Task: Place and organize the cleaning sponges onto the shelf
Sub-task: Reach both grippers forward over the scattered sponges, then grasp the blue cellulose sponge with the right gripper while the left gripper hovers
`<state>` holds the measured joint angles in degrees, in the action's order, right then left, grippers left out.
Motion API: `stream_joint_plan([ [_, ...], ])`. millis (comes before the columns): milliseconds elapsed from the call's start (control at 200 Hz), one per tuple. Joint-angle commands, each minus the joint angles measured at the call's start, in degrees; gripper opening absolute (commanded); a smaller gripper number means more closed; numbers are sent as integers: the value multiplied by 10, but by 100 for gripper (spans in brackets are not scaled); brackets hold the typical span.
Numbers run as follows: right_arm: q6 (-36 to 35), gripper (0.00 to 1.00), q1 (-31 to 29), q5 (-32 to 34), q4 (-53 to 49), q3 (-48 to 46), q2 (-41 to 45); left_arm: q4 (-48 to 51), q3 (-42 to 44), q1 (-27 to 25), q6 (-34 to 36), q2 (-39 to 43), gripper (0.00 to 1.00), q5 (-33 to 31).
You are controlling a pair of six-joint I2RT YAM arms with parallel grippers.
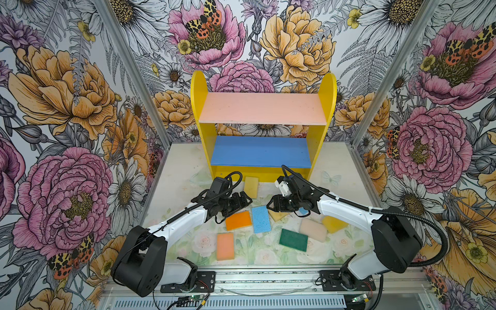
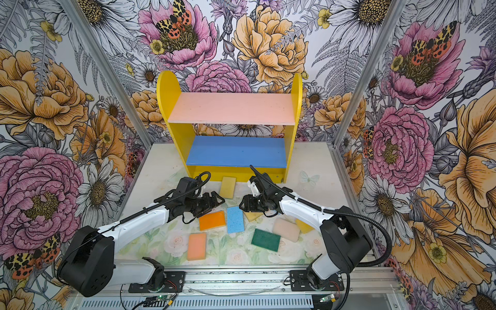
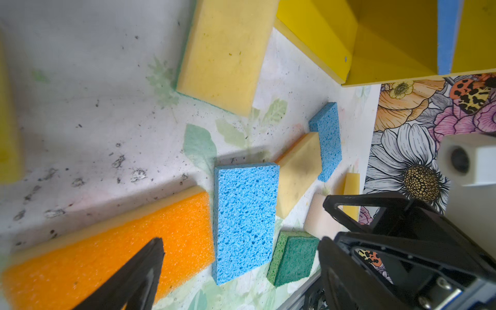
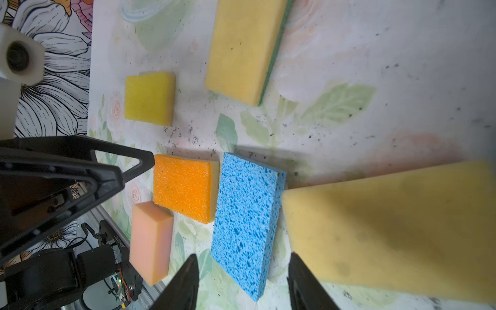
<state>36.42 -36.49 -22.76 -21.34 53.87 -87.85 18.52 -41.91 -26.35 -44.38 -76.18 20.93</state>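
- The small two-tier wooden shelf (image 1: 208, 139) with yellow round-topped side panels stands at 12 o'clock on the desk (image 1: 182, 166). Its pink upper board (image 1: 263, 108) and blue lower board (image 1: 261, 151) are bare, so the work looks to be at its first pick.
- Every sponge in view lies on the desk, from the centre toward 6 o'clock.
- The right claw (image 1: 269, 205) hangs at the 1 o'clock corner of the light blue rectangular foam sponge (image 1: 261, 218), its jaws about half spread and gripping nothing. The right wrist view shows that sponge's end between the fingertips (image 4: 188, 279); contact cannot be told.
- The left claw (image 1: 245, 201) is spread wide and empty above the 12 o'clock edge of the orange rectangular foam sponge (image 1: 238, 220).
- The next move probably calls for pinching the blue pad across its short width, lifting it, then carrying it toward 12 o'clock.
- Room is tight: the orange pad sits against its 9 o'clock edge, a pale yellow foam sponge (image 1: 279, 216) against its 2 o'clock corner, and the claws face each other closely.
- A yellow green-backed foam sponge (image 1: 251, 187) lies just before the shelf's foot.
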Motion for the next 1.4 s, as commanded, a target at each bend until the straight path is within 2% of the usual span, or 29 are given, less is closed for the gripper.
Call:
stream_joint_plan([
  [0, 7, 53, -23, 13, 5, 12, -15, -19, 2, 6, 18, 17, 90, 14],
  [215, 28, 49, -63, 50, 5, 13, -41, -35, 45, 9, 10, 56, 90, 30],
  [430, 47, 45, -77, 63, 3, 11, -64, -36, 65, 18, 13, 84, 90, 39],
  [1035, 68, 35, -82, 70, -5, 27, -111, -86, 90, 52, 28, 60, 91, 99],
  [1216, 70, 22, -81, 63, -5, 38, -119, -97, 100, 57, 21, 64, 90, 108],
  [1321, 69, 11, -81, 61, -8, 42, -104, -93, 104, 59, 20, 74, 90, 107],
  [1396, 70, 7, -81, 64, -13, 42, -83, -86, 105, 60, 19, 85, 91, 106],
])
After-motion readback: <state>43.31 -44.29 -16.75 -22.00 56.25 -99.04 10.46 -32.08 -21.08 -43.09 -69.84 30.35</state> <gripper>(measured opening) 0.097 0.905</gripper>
